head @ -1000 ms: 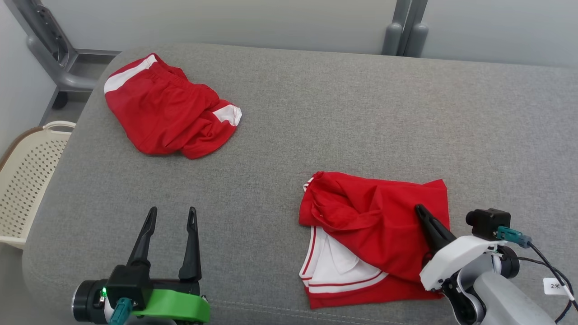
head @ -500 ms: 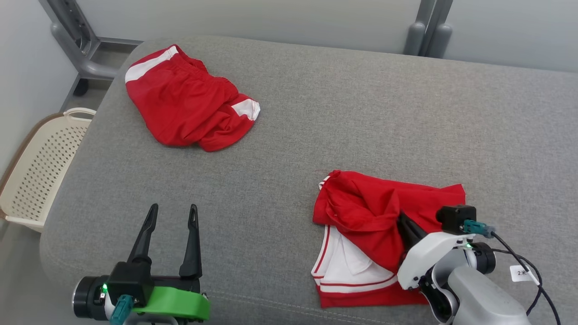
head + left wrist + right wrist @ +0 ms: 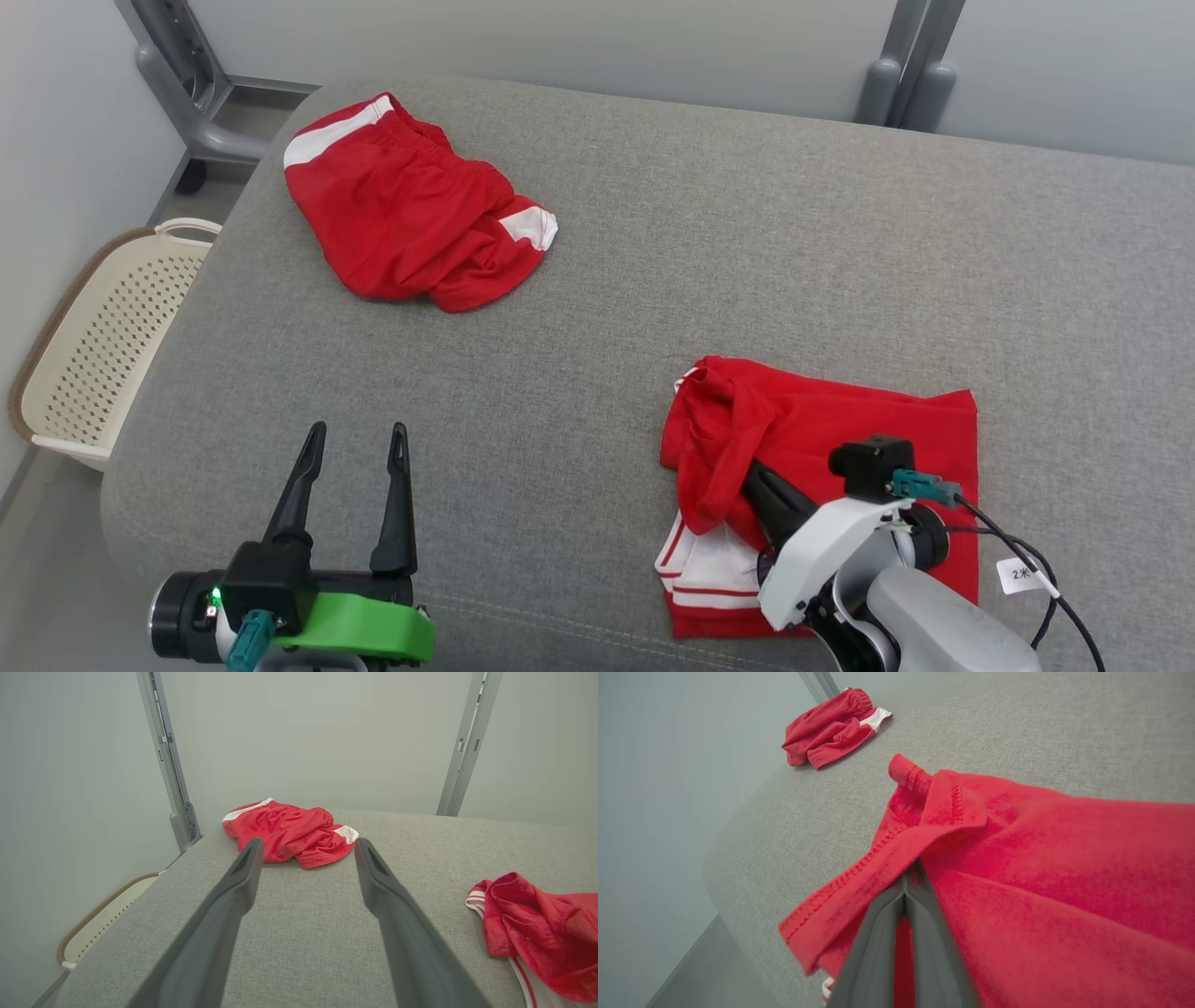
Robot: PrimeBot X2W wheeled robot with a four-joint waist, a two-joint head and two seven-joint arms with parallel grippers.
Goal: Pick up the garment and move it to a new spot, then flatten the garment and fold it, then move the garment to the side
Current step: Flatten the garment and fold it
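Grey padded bench (image 3: 653,299) stands before pale walls and metal posts (image 3: 910,65), with a cream basket (image 3: 93,355) beside it at 9 o'clock. Red shirt (image 3: 840,420) lies at 5 o'clock, one fold pinched by the clenched right gripper (image 3: 906,896). Red shorts (image 3: 401,215) sit at 11. Left gripper (image 3: 355,434), at 7, gapes empty.
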